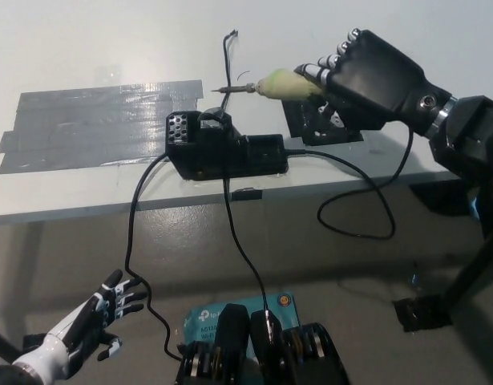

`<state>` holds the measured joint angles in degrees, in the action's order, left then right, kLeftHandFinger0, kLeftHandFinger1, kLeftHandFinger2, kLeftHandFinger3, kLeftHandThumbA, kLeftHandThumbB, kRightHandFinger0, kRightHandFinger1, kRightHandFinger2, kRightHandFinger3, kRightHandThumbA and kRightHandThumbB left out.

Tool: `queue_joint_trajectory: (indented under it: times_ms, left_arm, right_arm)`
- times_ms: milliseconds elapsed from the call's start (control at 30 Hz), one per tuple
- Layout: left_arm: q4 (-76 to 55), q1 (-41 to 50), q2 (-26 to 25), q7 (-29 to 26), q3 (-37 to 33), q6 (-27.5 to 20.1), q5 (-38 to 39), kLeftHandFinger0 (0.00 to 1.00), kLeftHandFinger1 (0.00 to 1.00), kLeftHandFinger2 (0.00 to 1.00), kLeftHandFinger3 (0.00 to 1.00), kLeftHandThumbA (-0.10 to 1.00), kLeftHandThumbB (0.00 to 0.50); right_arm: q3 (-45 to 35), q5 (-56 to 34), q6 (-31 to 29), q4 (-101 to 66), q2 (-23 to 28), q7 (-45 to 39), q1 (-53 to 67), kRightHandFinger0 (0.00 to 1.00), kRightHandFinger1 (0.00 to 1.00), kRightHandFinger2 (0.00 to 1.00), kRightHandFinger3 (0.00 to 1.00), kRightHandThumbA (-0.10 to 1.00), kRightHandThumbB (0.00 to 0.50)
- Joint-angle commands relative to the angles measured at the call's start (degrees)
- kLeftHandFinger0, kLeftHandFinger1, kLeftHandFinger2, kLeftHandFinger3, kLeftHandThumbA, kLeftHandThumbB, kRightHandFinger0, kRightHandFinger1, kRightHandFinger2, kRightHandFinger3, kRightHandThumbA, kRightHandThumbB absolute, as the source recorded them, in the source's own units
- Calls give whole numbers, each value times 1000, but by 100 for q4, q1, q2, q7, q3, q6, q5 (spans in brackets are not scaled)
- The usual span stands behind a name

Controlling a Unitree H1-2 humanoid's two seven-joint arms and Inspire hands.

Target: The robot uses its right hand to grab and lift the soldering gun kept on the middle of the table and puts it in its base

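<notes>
Already aloft above the tabletop, the soldering gun sat clamped in the right hand's fingers; its cord might snag short of the base, skewing the tip.

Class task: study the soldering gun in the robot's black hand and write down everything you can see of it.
The soldering gun has a pale yellow-green grip and a thin dark metal tip pointing towards picture left. It lies roughly level, lifted clear above the white table. The black right hand is shut on its rear end, hiding that part, with fingers wrapped over the grip. The tip sits just above the black base, not touching it. Whether a cord runs from it cannot be told.
</notes>
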<state>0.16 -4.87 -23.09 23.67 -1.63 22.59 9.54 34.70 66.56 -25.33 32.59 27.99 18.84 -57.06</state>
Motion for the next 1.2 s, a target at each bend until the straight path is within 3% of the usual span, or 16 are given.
queue_joint_trajectory:
  times_ms: [0,67,100,167,267,400,533,633,767,800,867,900,967,1033,1100,1167]
  left_arm:
    - [-89,-33,-135,54,34,-132,-1,921,980,997,1000,1000,313]
    - [-63,-29,-120,46,24,-188,-21,922,978,994,1000,1000,328]
    - [-71,-26,-114,38,29,-176,-18,924,977,992,1000,1000,325]
    - [-98,-37,-119,35,19,-144,-28,930,984,997,1000,1000,331]
    - [-150,-82,-128,9,7,-54,-54,936,995,1000,1000,1000,324]
    - [-119,-128,-133,16,-2,-62,-60,933,992,1000,1000,1000,311]
    - [-127,-138,-124,21,-9,-75,-58,906,975,992,1000,1000,300]
    - [-164,-124,-103,7,-8,-44,-48,904,974,986,1000,1000,283]
    - [-124,-148,-80,14,-25,-64,-41,906,980,976,1000,1000,271]
    - [-137,-154,-90,9,-40,-67,-66,904,982,986,1000,1000,285]
    - [-126,-168,-88,7,-57,-81,-77,902,983,989,1000,1000,298]
    - [-126,-180,-82,9,-54,-66,-63,896,979,990,1000,1000,288]
    - [-118,-182,-75,10,-46,-87,-49,893,976,991,1000,1000,280]
    - [-90,-193,-76,47,-38,-92,-3,889,974,998,1000,1000,298]
    - [-107,-193,-79,44,-53,-66,-18,896,979,1000,1000,1000,298]
    - [-88,-194,-75,44,-43,-102,-11,884,962,989,1000,1000,313]
  right_arm:
    - [-82,-156,-81,-199,145,-172,-101,0,0,103,172,-100,339]
    - [-48,-68,-98,-121,125,-11,-91,0,0,112,139,-100,326]
    - [-11,32,-79,-45,102,168,-96,0,0,143,69,-100,286]
    - [15,105,-5,44,78,249,-95,0,0,270,6,-100,253]
    - [37,114,-6,95,90,267,-117,0,11,395,47,-100,266]
    - [36,-3,-116,251,73,283,-134,0,9,425,28,-100,277]
    - [62,-123,-160,306,54,334,-138,0,7,456,10,-100,233]
    - [94,-51,-157,620,-29,380,-174,0,15,497,100,-100,161]
    - [139,-11,-160,740,-33,518,-167,0,0,331,164,-100,163]
    - [162,74,-89,688,-39,525,-145,0,0,282,214,-100,191]
    - [162,61,-63,671,-53,517,-124,0,0,325,209,-100,201]
    - [151,-18,-125,696,-75,441,-140,0,0,359,155,-100,156]
    - [153,-11,-85,700,-104,422,-153,0,0,410,103,-100,142]
    - [133,-72,-74,756,-178,327,-206,0,5,477,241,-100,157]
    - [129,-101,-110,714,-168,263,-216,0,1,455,277,-100,163]
    - [128,-118,-122,688,-190,181,-283,0,0,346,189,-100,142]
